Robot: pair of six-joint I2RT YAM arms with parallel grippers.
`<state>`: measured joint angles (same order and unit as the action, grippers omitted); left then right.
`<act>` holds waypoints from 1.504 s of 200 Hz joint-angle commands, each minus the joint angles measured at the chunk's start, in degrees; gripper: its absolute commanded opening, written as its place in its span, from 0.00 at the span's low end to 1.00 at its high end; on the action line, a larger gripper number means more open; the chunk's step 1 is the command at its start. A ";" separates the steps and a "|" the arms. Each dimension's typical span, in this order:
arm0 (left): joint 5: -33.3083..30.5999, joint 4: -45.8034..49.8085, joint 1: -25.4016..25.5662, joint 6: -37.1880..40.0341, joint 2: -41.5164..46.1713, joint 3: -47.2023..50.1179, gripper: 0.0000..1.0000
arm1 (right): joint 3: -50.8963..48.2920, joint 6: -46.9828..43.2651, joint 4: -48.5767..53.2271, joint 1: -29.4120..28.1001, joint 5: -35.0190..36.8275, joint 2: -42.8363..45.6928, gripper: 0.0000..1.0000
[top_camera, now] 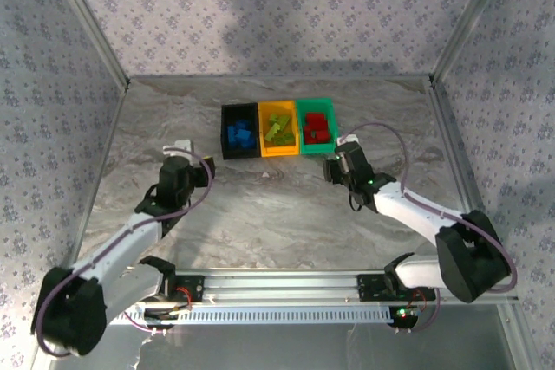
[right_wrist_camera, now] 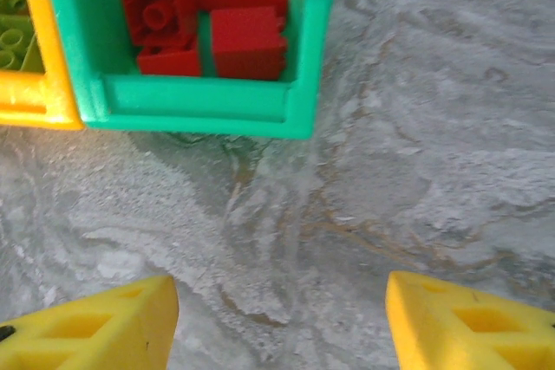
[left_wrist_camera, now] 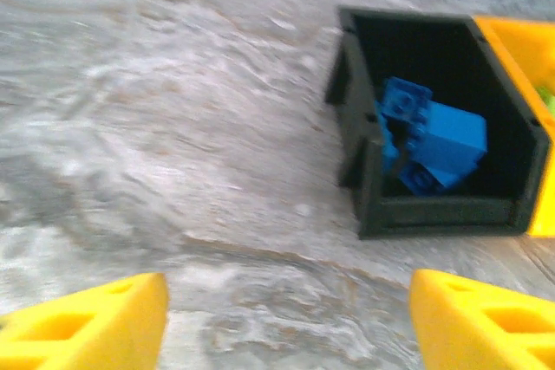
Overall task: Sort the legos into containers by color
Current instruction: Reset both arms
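Three joined containers stand at the back middle of the table: a black bin (top_camera: 239, 131) with blue legos (top_camera: 240, 134), an orange-yellow bin (top_camera: 279, 129) with yellow-green legos (top_camera: 278, 127), and a green bin (top_camera: 317, 126) with red legos (top_camera: 318, 126). My left gripper (top_camera: 180, 148) hovers left of the black bin (left_wrist_camera: 434, 119), open and empty; blue legos (left_wrist_camera: 434, 140) lie inside it. My right gripper (top_camera: 340, 146) sits just right of and in front of the green bin (right_wrist_camera: 195, 101), open and empty, with red legos (right_wrist_camera: 212, 28) in view.
The marble-patterned tabletop (top_camera: 277, 205) is walled by patterned panels at the back and both sides. A metal rail (top_camera: 277, 288) with the arm bases runs along the near edge.
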<state>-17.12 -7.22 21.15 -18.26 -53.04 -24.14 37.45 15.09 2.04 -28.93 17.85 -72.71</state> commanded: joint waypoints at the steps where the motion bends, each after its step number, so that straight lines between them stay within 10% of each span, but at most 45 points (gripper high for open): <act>1: -6.93 1.54 -2.11 -0.22 5.88 2.87 0.78 | -2.60 -0.33 -0.57 2.55 3.21 5.00 0.67; 44: -9.37 3.63 -7.94 -0.73 14.57 6.41 0.99 | -6.76 1.13 -0.92 10.92 -0.16 15.98 0.68; 98: -10.85 0.02 -16.93 -3.83 12.20 7.07 1.00 | -9.37 5.44 -5.43 25.90 -14.02 21.36 0.74; 170: 4.39 -23.77 -23.96 11.31 -12.81 6.39 1.00 | -10.50 1.40 -18.02 26.49 -0.24 16.10 0.99; 243: 18.89 -41.79 -24.04 15.89 -35.15 1.36 1.00 | -16.09 -12.94 -32.49 28.20 -10.19 4.12 1.00; 301: 20.30 -39.07 -23.63 16.99 -34.79 0.33 1.00 | -14.95 -16.53 -37.58 28.05 -11.14 -4.09 1.00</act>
<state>0.91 -43.48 -2.50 -2.52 -87.92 -22.46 21.04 1.65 -32.36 -0.99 8.03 -75.59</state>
